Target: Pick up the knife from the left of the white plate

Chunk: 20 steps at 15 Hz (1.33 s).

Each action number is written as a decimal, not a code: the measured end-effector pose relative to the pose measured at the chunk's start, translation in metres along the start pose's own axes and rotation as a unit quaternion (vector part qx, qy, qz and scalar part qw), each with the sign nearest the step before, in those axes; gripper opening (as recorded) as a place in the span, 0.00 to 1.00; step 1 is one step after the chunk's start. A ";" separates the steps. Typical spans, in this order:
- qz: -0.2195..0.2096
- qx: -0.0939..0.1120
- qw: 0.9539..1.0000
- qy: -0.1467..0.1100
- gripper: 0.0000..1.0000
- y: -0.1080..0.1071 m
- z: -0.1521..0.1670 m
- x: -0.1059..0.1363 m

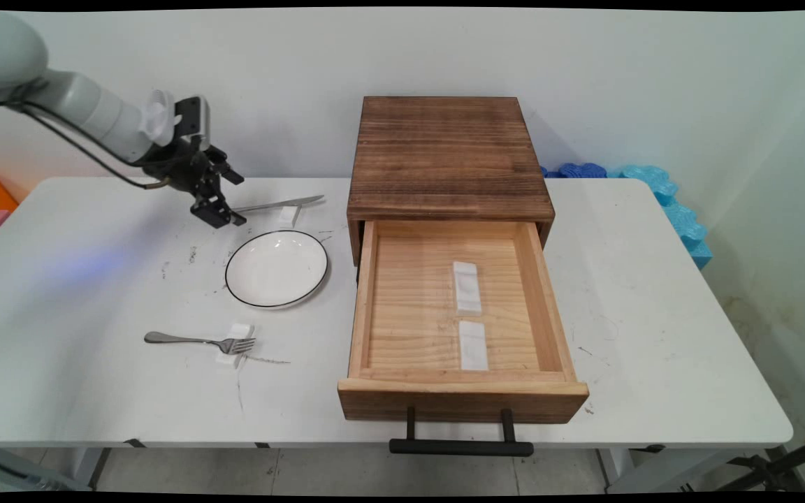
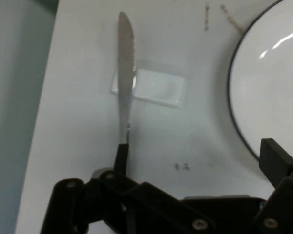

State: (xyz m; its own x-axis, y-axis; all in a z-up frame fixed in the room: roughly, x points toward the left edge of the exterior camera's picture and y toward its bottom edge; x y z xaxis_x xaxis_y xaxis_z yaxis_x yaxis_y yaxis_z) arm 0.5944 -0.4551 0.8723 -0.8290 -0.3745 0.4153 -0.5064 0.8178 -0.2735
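White table (image 1: 60, 293), pale wall (image 1: 291, 63)

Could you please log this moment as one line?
gripper: open, at knife handle | knife: on white block | plate: beside

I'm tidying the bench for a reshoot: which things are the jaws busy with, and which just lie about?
At the open jaws: knife, handle end beside them; knife rest under its blade; plate close by.
Lying apart: fork on the fork rest; wooden box; its open drawer with two white blocks.
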 end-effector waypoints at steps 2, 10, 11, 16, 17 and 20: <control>0.009 -0.003 1.000 -0.009 1.00 -0.012 0.011 0.003; 0.039 -0.026 0.998 -0.035 1.00 -0.052 0.057 0.013; 0.041 -0.029 0.998 -0.037 1.00 -0.054 0.061 0.014; 0.051 -0.051 0.996 -0.044 1.00 -0.073 0.086 0.019; 0.052 -0.055 0.996 -0.045 1.00 -0.076 0.090 0.020; 0.057 -0.065 0.995 -0.047 1.00 -0.083 0.100 0.022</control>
State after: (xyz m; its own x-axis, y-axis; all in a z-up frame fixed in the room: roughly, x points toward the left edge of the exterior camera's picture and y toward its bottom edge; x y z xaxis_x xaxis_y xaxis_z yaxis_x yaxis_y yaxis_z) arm 0.5944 -0.5745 0.8177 -0.9008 -0.3107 0.3034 -0.3783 0.9045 -0.1970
